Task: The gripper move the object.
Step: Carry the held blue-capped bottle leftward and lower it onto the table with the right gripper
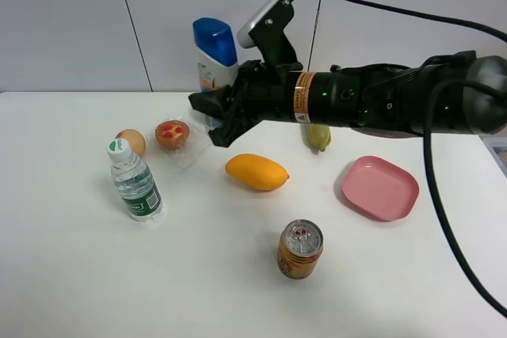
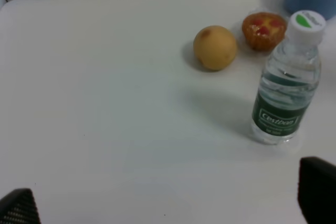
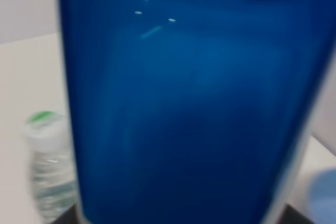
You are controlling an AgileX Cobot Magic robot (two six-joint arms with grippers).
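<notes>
The shampoo bottle stands at the table's back, between the jaws of the right gripper; if they clamp it, I cannot tell. A water bottle, nearly full, and a tart stand near.

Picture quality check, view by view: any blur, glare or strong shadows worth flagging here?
Exterior high: sharp, evenly lit, soft shadows under the mango and can. Left wrist: clear, a faint shadow beside the water bottle. Right wrist: the blue of the shampoo bottle fills the frame, out of focus, with small glints; the water bottle there is smeared.
</notes>
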